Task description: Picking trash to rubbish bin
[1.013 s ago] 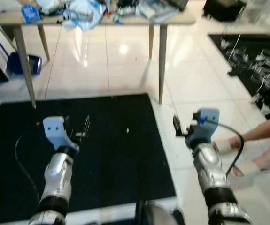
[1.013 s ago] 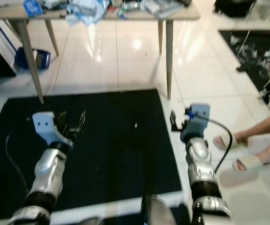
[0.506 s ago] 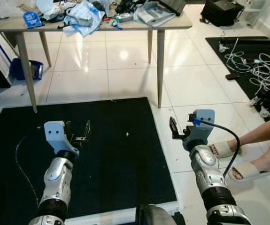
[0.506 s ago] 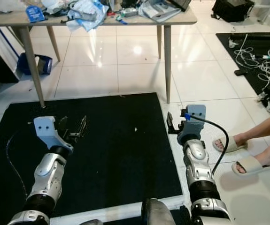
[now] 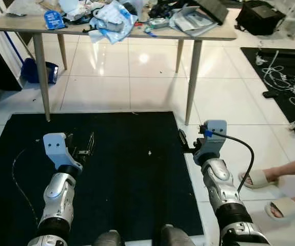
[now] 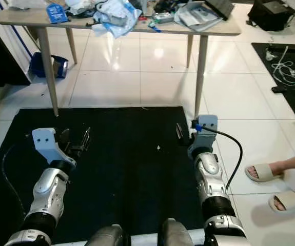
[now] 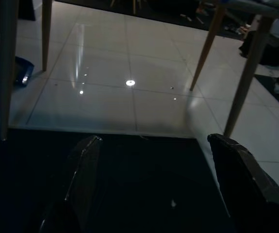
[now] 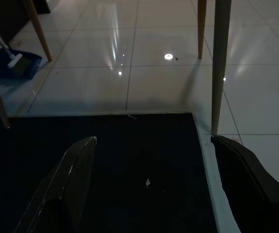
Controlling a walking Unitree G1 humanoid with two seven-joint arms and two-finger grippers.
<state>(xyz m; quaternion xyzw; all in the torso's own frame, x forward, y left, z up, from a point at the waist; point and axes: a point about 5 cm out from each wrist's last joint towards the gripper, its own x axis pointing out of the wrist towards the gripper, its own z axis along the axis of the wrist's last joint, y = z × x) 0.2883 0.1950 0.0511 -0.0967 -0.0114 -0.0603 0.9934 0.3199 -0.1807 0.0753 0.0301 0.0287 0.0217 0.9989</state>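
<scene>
Camera has swung left since earlier; left gripper (image 5: 84, 148) and right gripper (image 8: 151, 187), fingers apart, hover over black mat (image 5: 126, 195); white scrap (image 5: 149, 152) lies between; its smallness risks a miss.

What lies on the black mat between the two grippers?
Between the left gripper and the right gripper, the black mat carries one small white scrap, nearer the right gripper. The left eye view and right wrist view show it.
</scene>
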